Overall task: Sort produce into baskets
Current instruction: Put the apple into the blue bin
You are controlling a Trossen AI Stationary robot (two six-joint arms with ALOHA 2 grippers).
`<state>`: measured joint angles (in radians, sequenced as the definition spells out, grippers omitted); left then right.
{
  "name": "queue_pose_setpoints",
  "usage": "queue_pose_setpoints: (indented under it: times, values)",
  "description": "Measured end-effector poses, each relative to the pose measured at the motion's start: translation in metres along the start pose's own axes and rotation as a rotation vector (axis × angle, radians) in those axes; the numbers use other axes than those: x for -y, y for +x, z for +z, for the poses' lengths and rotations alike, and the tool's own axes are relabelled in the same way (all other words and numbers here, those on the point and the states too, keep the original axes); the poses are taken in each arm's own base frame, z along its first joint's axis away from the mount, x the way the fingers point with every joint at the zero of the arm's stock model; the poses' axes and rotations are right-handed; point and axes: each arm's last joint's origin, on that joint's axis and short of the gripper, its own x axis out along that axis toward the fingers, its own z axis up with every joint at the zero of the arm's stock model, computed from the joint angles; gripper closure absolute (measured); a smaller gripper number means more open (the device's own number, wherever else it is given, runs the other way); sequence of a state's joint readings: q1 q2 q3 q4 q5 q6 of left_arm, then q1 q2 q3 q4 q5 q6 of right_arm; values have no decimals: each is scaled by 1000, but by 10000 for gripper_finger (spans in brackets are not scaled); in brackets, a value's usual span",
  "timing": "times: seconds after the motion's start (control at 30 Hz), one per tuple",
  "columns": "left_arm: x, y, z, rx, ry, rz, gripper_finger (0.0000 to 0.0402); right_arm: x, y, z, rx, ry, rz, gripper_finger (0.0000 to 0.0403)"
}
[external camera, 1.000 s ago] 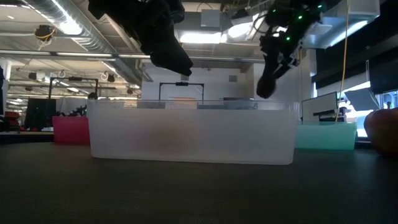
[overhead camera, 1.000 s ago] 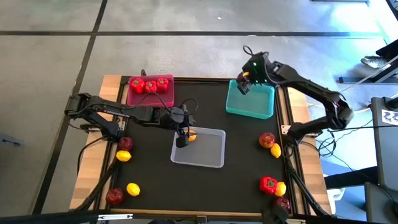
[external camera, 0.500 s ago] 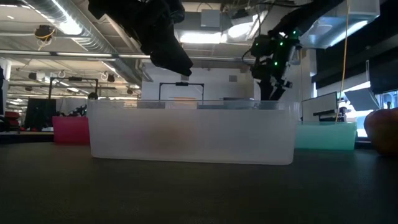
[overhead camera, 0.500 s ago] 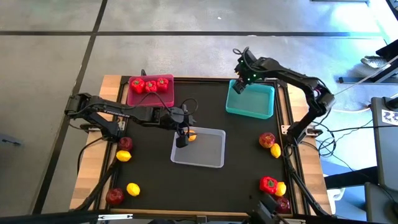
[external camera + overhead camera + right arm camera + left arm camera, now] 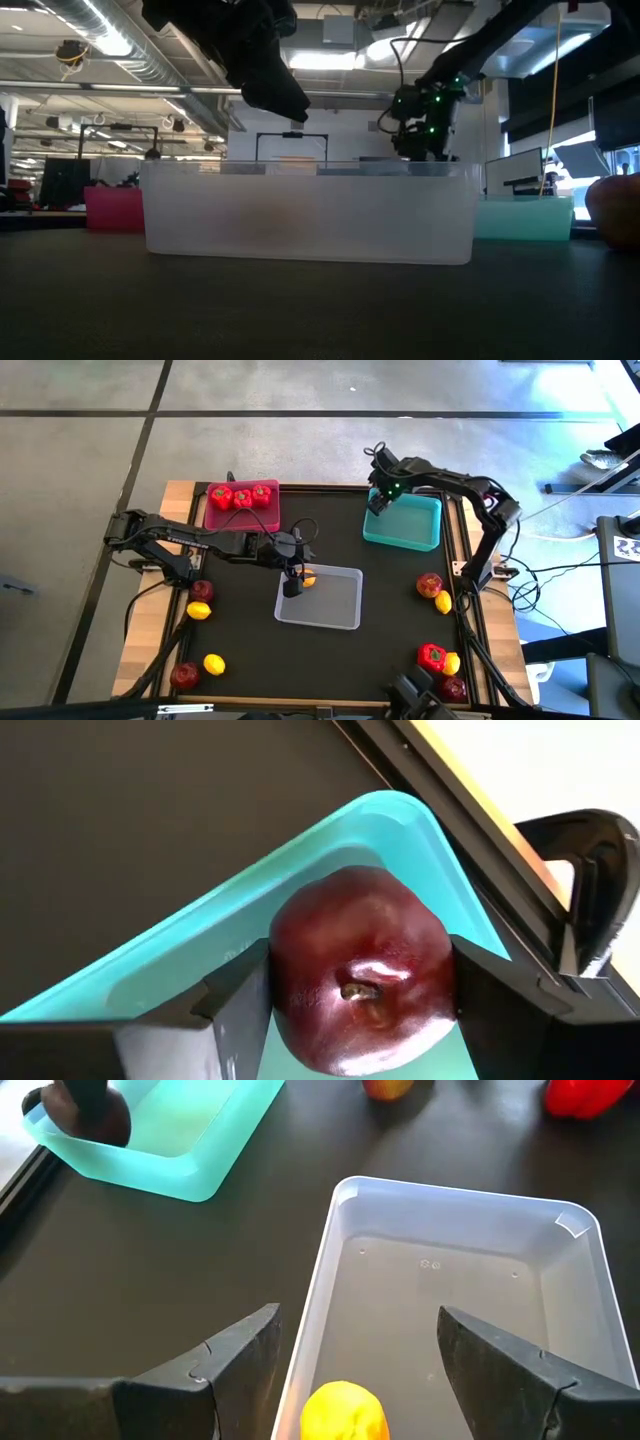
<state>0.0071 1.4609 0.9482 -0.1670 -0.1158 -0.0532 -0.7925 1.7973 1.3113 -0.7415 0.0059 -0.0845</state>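
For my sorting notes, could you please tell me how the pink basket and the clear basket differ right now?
The pink basket sits at the table's far left and holds three red peppers; the clear basket sits mid-table and holds one lemon. The left gripper hangs open over the clear basket; nothing hangs over the pink one. Both are shallow rectangular trays.

Grey concrete floor [image 5: 300, 440] with dark seams surrounds the wood-edged black table [image 5: 250, 650]. Exposed silver ducting [image 5: 110, 40] and bright ceiling lights [image 5: 330, 60] overhead; monitors [image 5: 525, 170] stand beyond.
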Motion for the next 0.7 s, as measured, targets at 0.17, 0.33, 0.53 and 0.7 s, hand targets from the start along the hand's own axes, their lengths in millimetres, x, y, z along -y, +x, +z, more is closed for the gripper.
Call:
queue_pose_setpoints:
  times: [0.17, 0.33, 0.53, 0.7]
  values:
    - [0, 0, 0, 0, 0, 0, 139, 0, 11, 2, -8, -3, 0, 148]
    - [0, 0, 0, 0, 0, 0, 139, 0, 14, 4, 11, -9, -2, 148]
    - [0, 0, 0, 0, 0, 0, 139, 0, 14, 4, 16, -11, -2, 137]
    - [0, 0, 0, 0, 0, 0, 139, 0, 15, 4, 16, -8, -10, 92]
